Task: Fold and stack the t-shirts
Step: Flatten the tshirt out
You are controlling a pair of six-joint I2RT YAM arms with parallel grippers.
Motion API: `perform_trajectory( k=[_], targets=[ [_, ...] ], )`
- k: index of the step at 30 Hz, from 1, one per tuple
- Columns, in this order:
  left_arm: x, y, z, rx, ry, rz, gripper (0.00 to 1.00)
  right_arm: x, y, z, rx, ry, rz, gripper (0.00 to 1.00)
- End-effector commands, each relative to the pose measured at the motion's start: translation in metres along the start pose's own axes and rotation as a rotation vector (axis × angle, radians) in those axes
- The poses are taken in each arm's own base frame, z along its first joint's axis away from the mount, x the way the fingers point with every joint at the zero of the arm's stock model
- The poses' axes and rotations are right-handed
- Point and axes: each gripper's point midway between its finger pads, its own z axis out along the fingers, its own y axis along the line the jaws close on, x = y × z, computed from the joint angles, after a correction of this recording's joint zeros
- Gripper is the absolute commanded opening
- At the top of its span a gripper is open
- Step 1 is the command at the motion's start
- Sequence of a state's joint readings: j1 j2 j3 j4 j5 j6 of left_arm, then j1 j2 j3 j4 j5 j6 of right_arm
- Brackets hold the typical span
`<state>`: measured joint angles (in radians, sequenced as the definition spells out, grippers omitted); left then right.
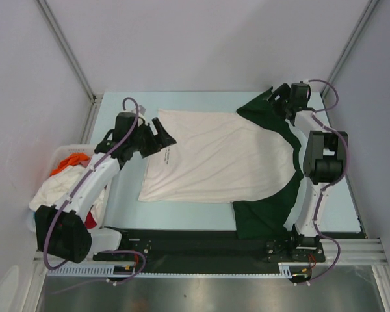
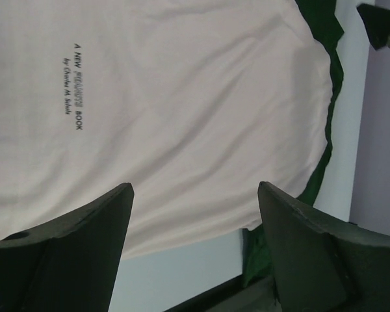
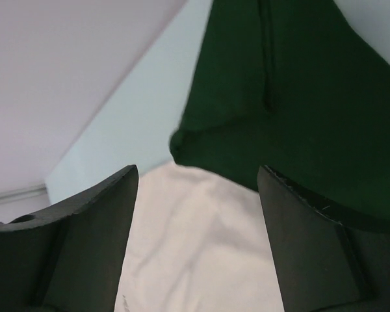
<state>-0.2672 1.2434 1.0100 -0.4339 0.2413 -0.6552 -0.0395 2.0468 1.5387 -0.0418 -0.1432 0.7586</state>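
Cream-white t-shirt (image 1: 214, 153) with dark green sleeves lies spread flat at the centre of the pale blue surface (image 1: 201, 103), its small dark print toward 9 o'clock. Left tool (image 1: 161, 135) hovers over the shirt's 9 o'clock edge, jaws wide, holding nothing. Right tool (image 1: 277, 97) sits over the 1 o'clock sleeve, likewise wide and empty; more tees (image 1: 58, 188) are heaped in the white basket (image 1: 60, 153) at 8 o'clock.

open counter (image 1: 201, 101) only around the spread t-shirt (image 1: 214, 156)
basket (image 1: 61, 151) blocks 9 o'clock; walls (image 1: 201, 45) close 12 and 3; bare strip at 7 o'clock.
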Motion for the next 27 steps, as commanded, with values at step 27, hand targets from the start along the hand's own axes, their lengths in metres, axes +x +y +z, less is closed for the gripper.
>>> perform_trajectory(
  k=[27],
  targets=[
    [0.0, -0.033, 0.013, 0.075, 0.172, -0.011, 0.75, 0.024, -0.029, 0.098, -0.11, 0.155, 0.304, 0.5]
  ],
)
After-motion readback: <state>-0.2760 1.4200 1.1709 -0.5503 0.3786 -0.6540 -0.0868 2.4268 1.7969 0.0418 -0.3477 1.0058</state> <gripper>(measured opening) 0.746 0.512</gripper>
